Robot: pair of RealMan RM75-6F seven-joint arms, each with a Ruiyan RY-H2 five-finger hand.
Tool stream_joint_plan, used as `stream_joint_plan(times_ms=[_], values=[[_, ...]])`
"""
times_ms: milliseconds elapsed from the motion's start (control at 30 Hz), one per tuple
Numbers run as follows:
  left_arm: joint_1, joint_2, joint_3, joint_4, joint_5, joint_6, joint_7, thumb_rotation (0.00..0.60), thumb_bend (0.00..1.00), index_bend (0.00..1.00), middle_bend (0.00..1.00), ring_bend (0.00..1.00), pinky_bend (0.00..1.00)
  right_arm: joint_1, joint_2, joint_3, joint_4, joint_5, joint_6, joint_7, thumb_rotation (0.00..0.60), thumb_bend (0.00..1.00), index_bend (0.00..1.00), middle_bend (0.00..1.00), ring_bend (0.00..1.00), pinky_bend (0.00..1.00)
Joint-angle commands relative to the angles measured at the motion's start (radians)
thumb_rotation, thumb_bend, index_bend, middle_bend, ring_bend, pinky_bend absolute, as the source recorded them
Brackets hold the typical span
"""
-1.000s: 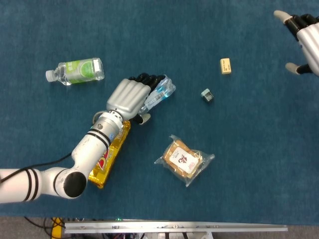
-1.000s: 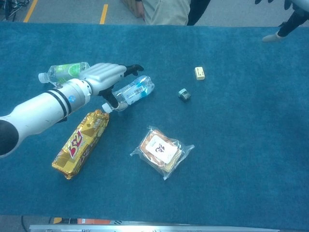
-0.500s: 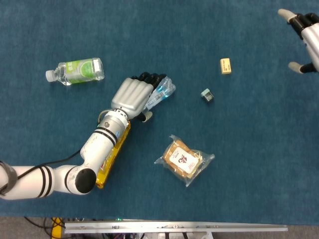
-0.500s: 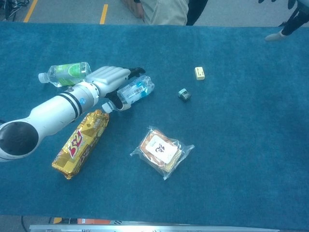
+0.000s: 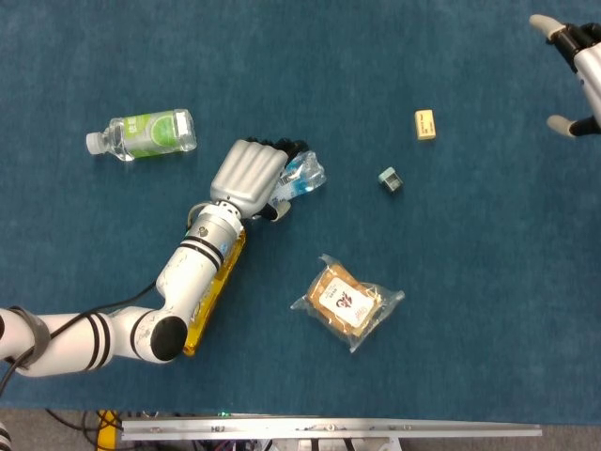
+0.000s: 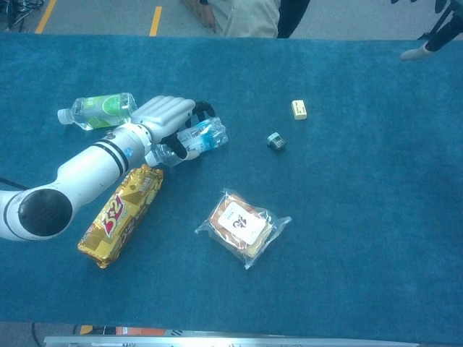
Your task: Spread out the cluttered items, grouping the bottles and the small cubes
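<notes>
Glossy foil snack pack (image 6: 121,215) — matt carpet (image 6: 347,238)

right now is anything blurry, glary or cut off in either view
Head view: even light, sharp, no glare; the right hand is cropped at the top right edge. Chest view: a bluish tint, slightly softer; the left hand covers part of the blue-label bottle, and the right hand shows only as a sliver.
</notes>
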Motion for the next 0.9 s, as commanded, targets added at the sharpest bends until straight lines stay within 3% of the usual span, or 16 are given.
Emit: stream_joint_plan(times_ms=[33, 300, 900], values=[[0.007, -0.003, 0.008, 0.013, 0.016, -0.013, -0.013, 0.6, 0.26, 0.43, 0.47, 0.43, 0.44, -0.002, 0.001, 0.003, -0.003, 0.003, -0.001, 0.0, 0.6, 0.0, 0.15, 0.32, 0.32, 0.47], [0.013, 0.016, 0.014, 0.031, 0.123, -0.03, -0.08, 0.6, 0.26, 0.47, 0.54, 0.47, 0.51, -0.009, 0.003, 0.011, -0.009, 0.004, -0.001, -0.004, 0.6, 0.0, 0.15, 0.32, 0.32, 0.47], [0.014, 0.102, 0.032, 0.081, 0.281, -0.085, -0.189, 0.6, 0.26, 0.48, 0.54, 0.47, 0.51, -0.021, -0.002, 0.022, -0.013, 0.011, -0.003, -0.004, 0.6, 0.0, 0.15, 0.32, 0.32, 0.47]])
